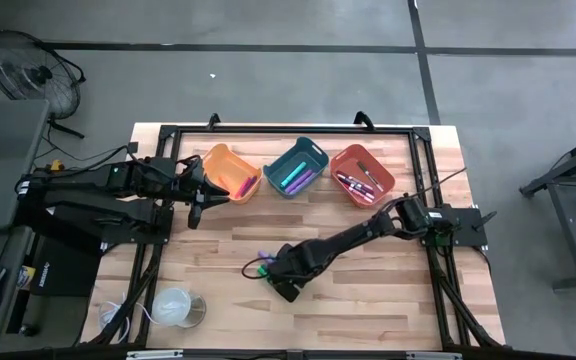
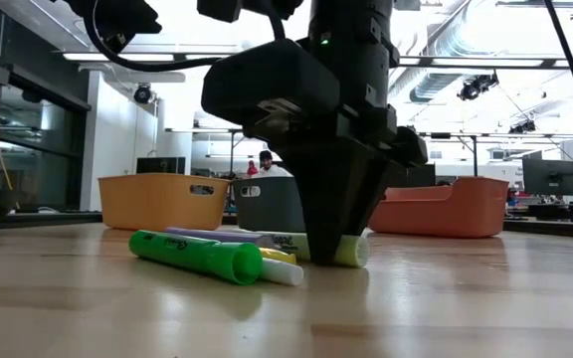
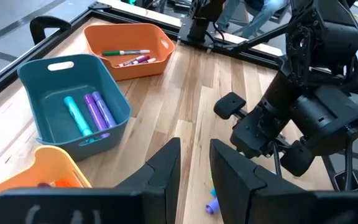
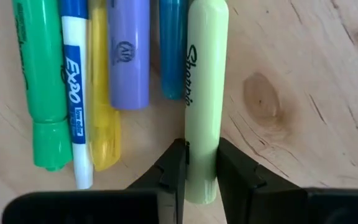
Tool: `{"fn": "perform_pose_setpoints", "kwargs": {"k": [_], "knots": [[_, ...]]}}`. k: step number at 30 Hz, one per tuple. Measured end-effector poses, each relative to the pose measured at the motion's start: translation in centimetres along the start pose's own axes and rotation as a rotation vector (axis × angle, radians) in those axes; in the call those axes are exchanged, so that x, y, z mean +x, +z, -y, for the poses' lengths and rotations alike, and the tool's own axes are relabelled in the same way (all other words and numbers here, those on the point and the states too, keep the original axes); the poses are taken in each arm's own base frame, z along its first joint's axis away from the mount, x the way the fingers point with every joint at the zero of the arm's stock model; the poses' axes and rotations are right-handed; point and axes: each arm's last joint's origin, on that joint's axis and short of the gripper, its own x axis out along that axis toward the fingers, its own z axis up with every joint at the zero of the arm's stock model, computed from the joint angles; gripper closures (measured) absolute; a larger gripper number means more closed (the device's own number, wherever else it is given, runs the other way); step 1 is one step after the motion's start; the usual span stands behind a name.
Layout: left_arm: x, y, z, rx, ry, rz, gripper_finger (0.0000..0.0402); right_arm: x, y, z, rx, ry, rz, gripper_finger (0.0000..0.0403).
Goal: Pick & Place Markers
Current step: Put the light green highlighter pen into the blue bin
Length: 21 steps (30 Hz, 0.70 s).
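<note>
Wooden table point(image 1: 368, 290) carries three bins along its far side, an orange bin point(image 1: 230, 172), a teal bin point(image 1: 297, 166) and a red bin point(image 1: 362, 176), each with markers inside. Near the front middle the right gripper point(image 4: 201, 163) stands down on the wood, its two fingers pinching the pale yellow-green marker point(image 4: 204, 93) at one end, with the green marker point(image 4: 40, 81), white marker point(image 4: 76, 93), yellow marker point(image 4: 101, 112), purple marker point(image 4: 129, 56) and blue marker point(image 4: 173, 50) lying side by side just beside it. Over by the orange bin the left gripper point(image 3: 194, 171) hovers with a narrow gap between its fingers, holding nothing.
</note>
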Motion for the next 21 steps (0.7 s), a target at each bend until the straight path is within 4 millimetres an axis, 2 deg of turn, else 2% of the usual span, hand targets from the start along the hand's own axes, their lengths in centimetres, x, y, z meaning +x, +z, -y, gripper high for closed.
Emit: {"fn": "perform_pose_setpoints", "kwargs": {"k": [10,14,17,21], "knots": [[0.0,0.0,0.0,0.000,0.005,0.000,0.0317,-0.4,0.5,0.4,-0.012,0.014,-0.018,0.0346],[0.0,0.0,0.0,0.000,0.006,0.002,0.0317,-1.8,0.6,1.5,0.002,-0.049,-0.001,0.0346],[0.0,0.0,0.0,0.000,0.006,0.003,0.0317,-2.8,0.7,3.1,0.013,-0.161,0.002,0.0346],[0.0,0.1,0.0,0.000,0.005,0.009,0.0317,-5.9,1.3,4.8,0.031,-0.216,0.055,0.0346]]}}
